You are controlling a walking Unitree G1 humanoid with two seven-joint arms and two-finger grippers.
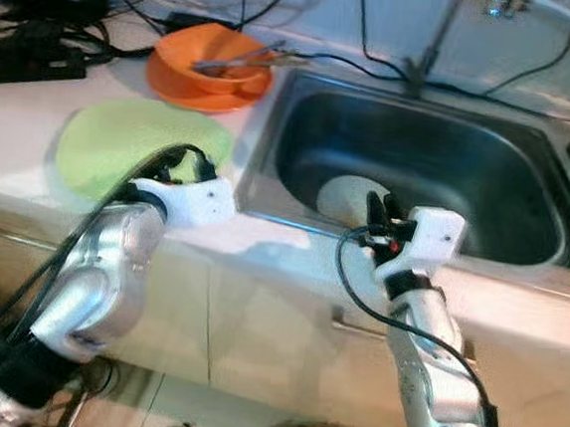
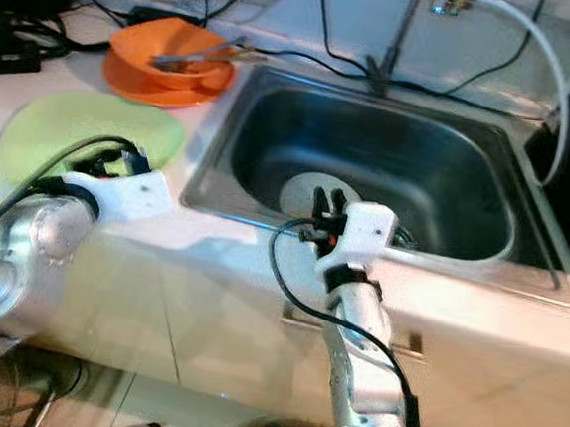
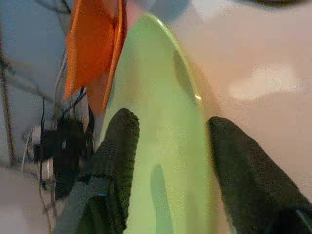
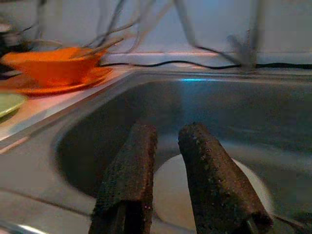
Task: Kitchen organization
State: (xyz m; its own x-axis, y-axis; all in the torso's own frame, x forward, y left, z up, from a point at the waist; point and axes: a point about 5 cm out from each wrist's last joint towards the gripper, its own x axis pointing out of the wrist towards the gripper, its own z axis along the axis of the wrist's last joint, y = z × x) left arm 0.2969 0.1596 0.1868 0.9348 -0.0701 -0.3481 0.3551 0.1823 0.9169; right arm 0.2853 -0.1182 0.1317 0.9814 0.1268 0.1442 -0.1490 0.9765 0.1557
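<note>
Left gripper (image 3: 170,161): jaws wide, green plate (image 1: 122,139) between them on counter (image 1: 30,161).
Right gripper (image 4: 165,170): jaws narrow, empty, over sink (image 1: 489,161); white plate (image 4: 170,190) below.

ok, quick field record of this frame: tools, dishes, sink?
left tool: open, fingers astride the near rim of the green plate
right tool: open, over the sink's front edge, holding nothing
sink contents: white plate on the bottom
counter: orange bowl with utensils on an orange plate, behind the green plate
back: cables, faucet
</note>
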